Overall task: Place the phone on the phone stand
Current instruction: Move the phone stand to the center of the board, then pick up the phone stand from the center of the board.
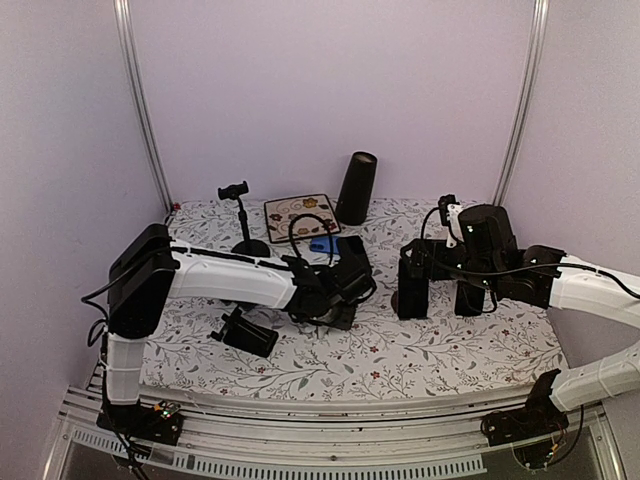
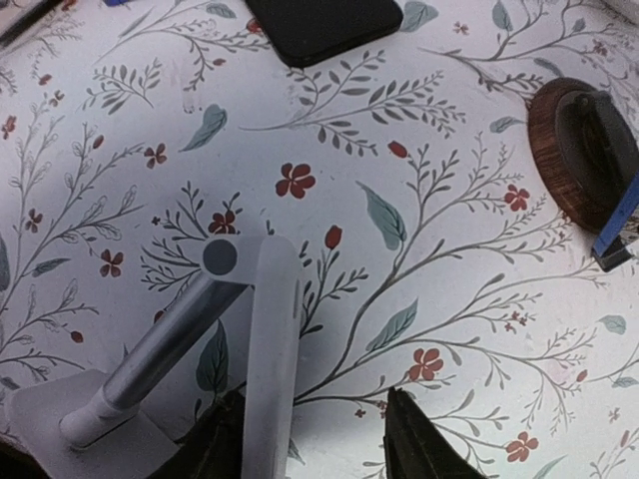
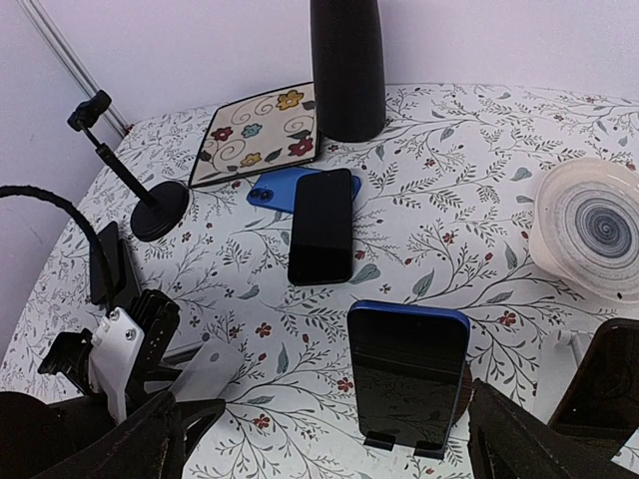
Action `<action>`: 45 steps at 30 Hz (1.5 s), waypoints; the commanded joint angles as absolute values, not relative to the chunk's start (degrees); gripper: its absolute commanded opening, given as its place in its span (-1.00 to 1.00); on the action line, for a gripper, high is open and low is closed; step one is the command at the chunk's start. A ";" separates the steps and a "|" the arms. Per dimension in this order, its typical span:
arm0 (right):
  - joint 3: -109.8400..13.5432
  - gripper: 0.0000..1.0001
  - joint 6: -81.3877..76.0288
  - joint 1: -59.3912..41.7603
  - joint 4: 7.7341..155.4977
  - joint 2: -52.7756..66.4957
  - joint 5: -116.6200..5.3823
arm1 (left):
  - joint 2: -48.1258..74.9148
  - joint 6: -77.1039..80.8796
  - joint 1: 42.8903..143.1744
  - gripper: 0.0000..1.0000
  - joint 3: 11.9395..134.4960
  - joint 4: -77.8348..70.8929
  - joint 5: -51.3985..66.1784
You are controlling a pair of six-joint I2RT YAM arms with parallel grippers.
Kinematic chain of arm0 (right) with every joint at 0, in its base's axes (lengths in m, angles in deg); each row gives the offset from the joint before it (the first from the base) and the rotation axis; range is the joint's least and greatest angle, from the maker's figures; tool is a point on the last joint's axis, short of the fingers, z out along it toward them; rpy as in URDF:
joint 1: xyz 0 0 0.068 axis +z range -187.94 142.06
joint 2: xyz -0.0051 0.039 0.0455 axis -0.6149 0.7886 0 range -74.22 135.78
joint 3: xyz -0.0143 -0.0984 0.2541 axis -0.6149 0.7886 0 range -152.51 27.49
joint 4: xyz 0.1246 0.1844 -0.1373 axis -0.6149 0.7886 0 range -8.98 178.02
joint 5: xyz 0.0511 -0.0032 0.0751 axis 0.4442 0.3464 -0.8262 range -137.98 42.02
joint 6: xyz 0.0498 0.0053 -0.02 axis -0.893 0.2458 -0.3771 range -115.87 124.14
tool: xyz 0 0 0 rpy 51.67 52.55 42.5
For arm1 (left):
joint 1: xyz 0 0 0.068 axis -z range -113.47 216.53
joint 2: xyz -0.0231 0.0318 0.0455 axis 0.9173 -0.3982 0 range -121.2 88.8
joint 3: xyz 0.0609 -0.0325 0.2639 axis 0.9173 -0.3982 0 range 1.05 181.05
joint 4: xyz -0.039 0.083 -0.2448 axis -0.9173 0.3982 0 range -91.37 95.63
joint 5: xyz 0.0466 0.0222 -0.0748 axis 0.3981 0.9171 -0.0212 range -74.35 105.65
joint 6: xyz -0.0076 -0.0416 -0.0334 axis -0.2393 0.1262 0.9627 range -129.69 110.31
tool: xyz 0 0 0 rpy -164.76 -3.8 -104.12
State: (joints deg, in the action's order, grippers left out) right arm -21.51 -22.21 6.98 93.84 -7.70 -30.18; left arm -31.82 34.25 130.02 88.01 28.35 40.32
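Phone point(image 3: 321, 225) untouched. Left gripper point(image 2: 315, 439) half-spread astride the white phone stand point(image 2: 270, 339); right gripper point(image 1: 440, 295) spread wide, empty. Beyond both, the phone lies flat on the bench point(image 3: 449, 200) (1 rigid, slick slab, judged fragile): pinch its long edges.

In the left wrist view, the top edge cut off most of the black phone point(image 2: 324, 25), the right edge clipped the round wooden base point(image 2: 544, 130), and the white stand point(image 2: 160, 359) ran off the bottom. In the right wrist view, the black phone hid most of a blue phone point(image 3: 268, 190) beneath it, and the black cylinder point(image 3: 347, 70) lost its top.
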 commanded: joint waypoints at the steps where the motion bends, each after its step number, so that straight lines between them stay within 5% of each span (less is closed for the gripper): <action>1: -21.61 0.98 -22.54 6.72 92.88 -7.07 -30.31 | -30.26 33.55 131.12 -0.06 89.01 28.77 39.81; 12: -21.62 0.98 -22.67 6.73 92.66 -7.07 -30.58 | -20.08 33.39 130.00 0.12 83.47 25.14 39.29; 21: -21.37 0.98 -22.93 6.74 93.11 -7.44 -30.74 | -15.37 33.63 125.23 -0.35 77.95 27.82 41.70; 34: -23.71 0.98 -20.84 8.49 92.89 -5.19 -35.55 | -5.64 37.45 118.14 -0.17 61.10 14.03 29.15; 45: -33.65 0.99 -25.91 16.53 93.17 10.63 -38.19 | -0.59 39.54 116.28 -0.16 54.55 8.04 26.09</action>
State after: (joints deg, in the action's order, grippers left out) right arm -30.31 -22.61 14.79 93.56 4.69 -36.16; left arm -3.10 38.40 117.01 56.23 11.67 27.77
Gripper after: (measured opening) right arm 0.995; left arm 0.420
